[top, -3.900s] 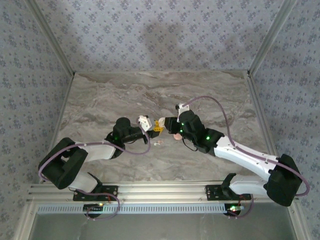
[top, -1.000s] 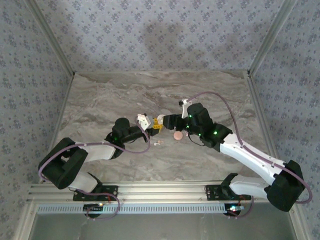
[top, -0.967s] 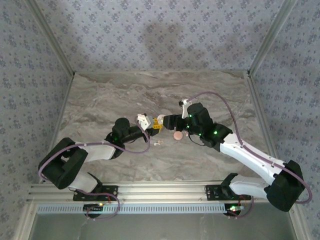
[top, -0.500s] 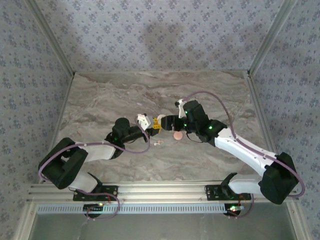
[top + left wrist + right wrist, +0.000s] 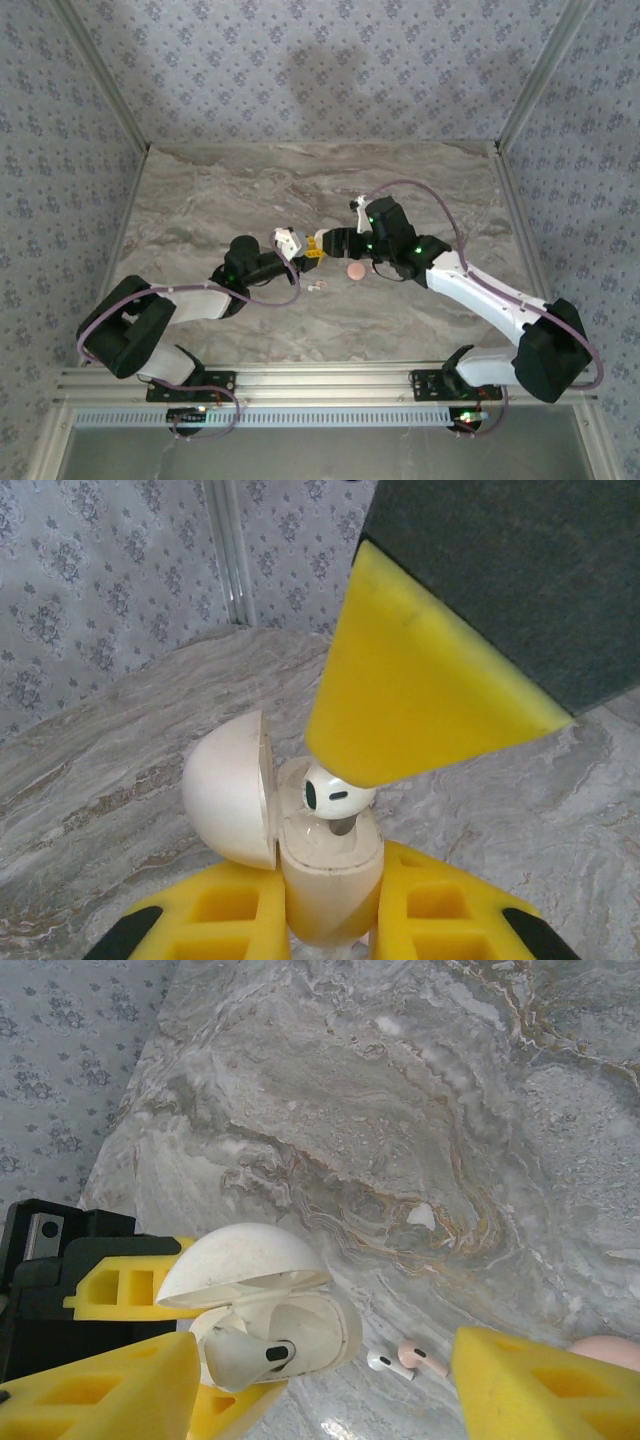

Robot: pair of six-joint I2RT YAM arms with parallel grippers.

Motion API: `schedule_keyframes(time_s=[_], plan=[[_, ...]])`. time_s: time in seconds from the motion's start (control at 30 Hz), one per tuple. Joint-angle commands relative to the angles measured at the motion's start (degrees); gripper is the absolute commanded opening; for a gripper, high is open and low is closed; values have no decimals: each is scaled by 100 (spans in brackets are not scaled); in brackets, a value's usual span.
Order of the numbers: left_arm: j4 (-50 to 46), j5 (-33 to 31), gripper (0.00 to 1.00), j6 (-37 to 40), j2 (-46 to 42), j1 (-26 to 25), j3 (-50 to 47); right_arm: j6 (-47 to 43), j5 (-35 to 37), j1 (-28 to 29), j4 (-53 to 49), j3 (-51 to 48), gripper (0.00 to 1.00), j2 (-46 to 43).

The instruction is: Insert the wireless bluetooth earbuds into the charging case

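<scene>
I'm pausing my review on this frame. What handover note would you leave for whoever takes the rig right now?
Left gripper: shut on the charging case, lid open.
Right gripper: open, one fingertip on an earbud at the case's mouth.
Done: that earbud's stem is in its well, but its head sits proud.
To do: seat it, then load the white earbud and pinkish earbud lying on the table.

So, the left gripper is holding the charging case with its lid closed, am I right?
Not quite: the lid stands open, hinged to one side, as the left wrist view shows. The left gripper does hold the charging case.
</scene>
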Motion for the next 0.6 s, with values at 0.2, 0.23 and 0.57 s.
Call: schedule_keyframes(time_s=[0.2,0.23,0.57], plan=[[180,125,10,-97,-129,-44,20,93,226,-80,-73,201,68,91],[189,132,10,-102,-124,-45,24,126,287,-99,-98,201,68,92],[233,224,10,-165,-130,-44,41,305,352,-172,-60,190,67,161]])
